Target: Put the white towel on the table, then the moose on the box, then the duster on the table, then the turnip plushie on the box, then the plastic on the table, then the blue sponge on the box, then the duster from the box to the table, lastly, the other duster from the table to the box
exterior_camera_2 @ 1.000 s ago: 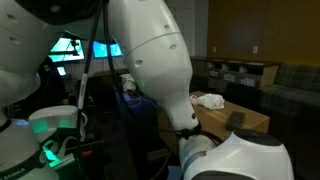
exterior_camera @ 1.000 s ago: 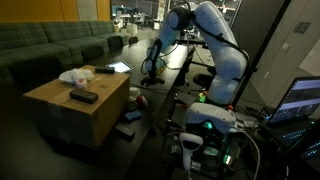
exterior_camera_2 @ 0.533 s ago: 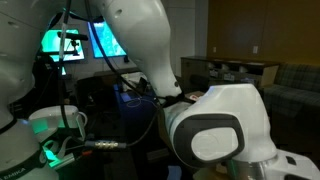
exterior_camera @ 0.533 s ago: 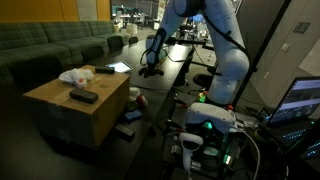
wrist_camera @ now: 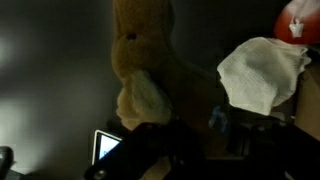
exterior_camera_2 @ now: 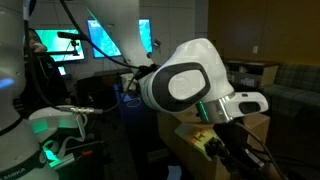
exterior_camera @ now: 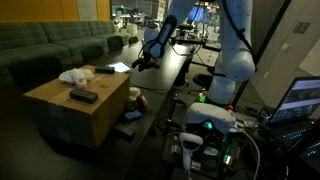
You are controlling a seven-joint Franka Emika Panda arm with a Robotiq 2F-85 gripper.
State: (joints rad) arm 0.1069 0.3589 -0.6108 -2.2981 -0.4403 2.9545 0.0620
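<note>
We take the tan plush at the centre of the wrist view to be the moose [wrist_camera: 140, 65]. Its lower part sits right at the dark fingers [wrist_camera: 150, 148]. They stand narrow and, as far as we can judge, are pinched on it, w/ the pale antler just above the grip. In an exterior view the arm's end [exterior_camera: 145, 62] hangs over the table [exterior_camera: 175, 72], well apart from the box [exterior_camera: 60, 118]. The moose itself is too dark and small to make out there.

The box top already carries the white towel [exterior_camera: 72, 75] and, near it, a dark flat thing [exterior_camera: 84, 96]. Free room for the moose is approx. the bare part of the top btwn those two and the edges.

Handling, in our view:
- The moose is light and soft all through, so it's not fragile and needs no careful squeeze.
- A plush sags and swings from wherever it's gripped, and fur over stuffing can creep out of a narrow pinch.
- We'd hold the thick body or neck, not an ear or limb (thin bits fold and let the rest dangle).
- We can't tell how deep the present hold goes, since the fingers hide the contact.
- Set down, it should land quietly but may flop or roll. We'd place it well in from the box edge and clear of the towel, so the cloth isn't dragged along.
</note>
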